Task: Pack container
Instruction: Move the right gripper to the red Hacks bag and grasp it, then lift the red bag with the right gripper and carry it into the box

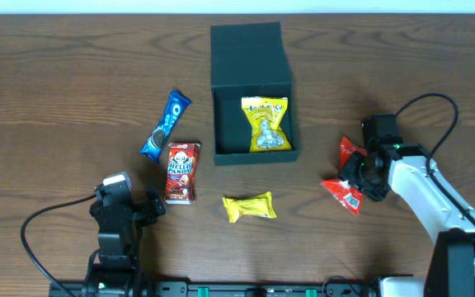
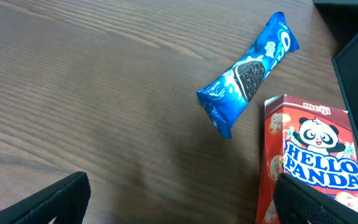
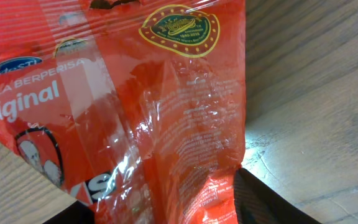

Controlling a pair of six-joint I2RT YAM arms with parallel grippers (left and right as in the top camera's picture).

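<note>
my right hand (image 1: 358, 173) on the red packet (image 1: 345, 195), grip unclear; left hand (image 1: 153, 206) spread; next, lift it into the box (image 1: 250, 54)

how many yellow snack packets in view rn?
2. One yellow packet lies inside the open container; a second yellow packet lies on the table just in front of it. None looks hidden.

Overhead looked straight down on the brown wooden desk (image 1: 56, 82). Left wrist sat low, sharing its blue foil biscuit packet (image 2: 247, 71); right wrist crowded a red plastic packet (image 3: 135, 106).
</note>
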